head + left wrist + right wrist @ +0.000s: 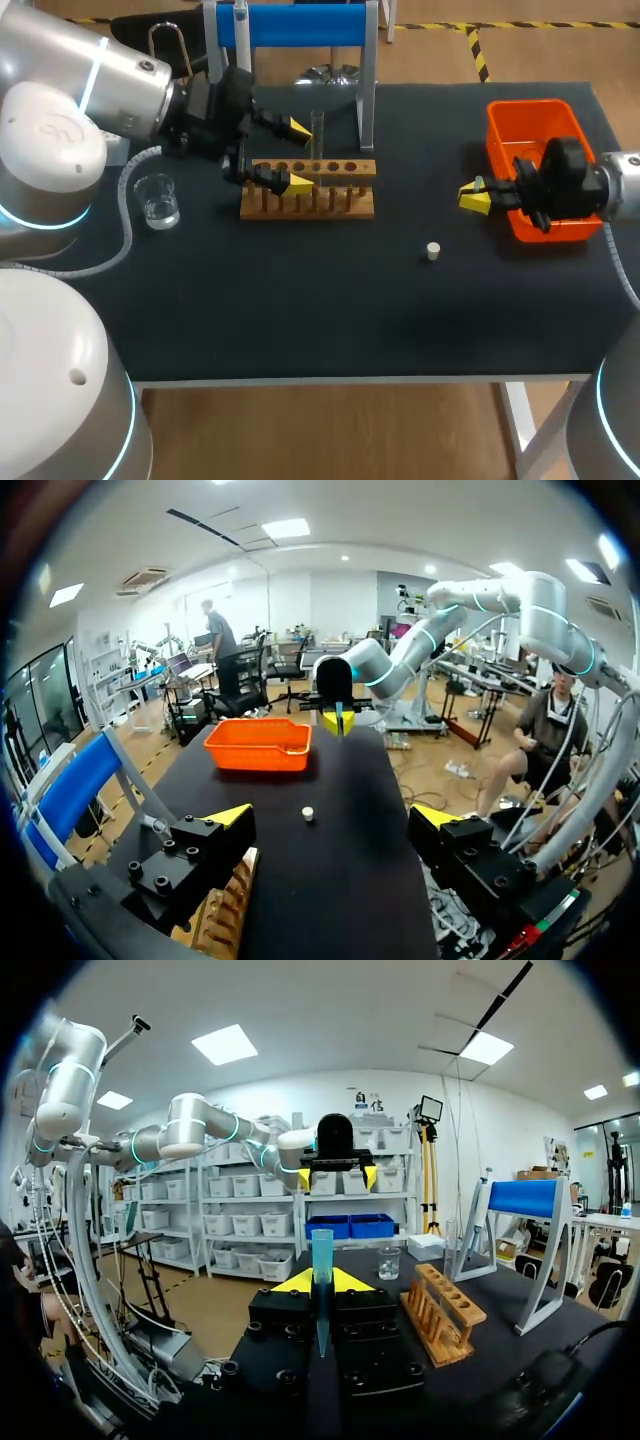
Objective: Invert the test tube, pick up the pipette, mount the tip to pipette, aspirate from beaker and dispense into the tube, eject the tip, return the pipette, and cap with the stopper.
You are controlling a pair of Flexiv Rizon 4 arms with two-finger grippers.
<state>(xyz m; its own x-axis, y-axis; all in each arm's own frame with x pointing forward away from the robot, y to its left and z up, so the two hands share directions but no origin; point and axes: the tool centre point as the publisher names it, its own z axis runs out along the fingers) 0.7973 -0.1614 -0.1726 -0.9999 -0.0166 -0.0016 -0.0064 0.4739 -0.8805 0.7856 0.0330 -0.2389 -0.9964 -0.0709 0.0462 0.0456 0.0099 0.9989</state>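
A clear test tube (317, 133) stands upright at the back of the wooden rack (308, 190). My left gripper (299, 155) hangs open over the rack's left end, with the tube just ahead of its far fingertip. In the left wrist view the left gripper (333, 816) holds nothing. My right gripper (475, 195) hovers beside the orange bin (540, 120), shut on a blue pipette tip (322, 1260) that sticks out between its yellow tips. A small white stopper (433, 251) lies on the mat. The glass beaker (158, 200) of clear liquid stands left of the rack.
A blue-topped stand (290, 25) on metal legs rises behind the rack. The orange bin (258, 746) sits at the table's right edge. The rack (445, 1310) and beaker (389, 1262) lie ahead of my right gripper (322, 1282). Black mat stretches between rack and front edge.
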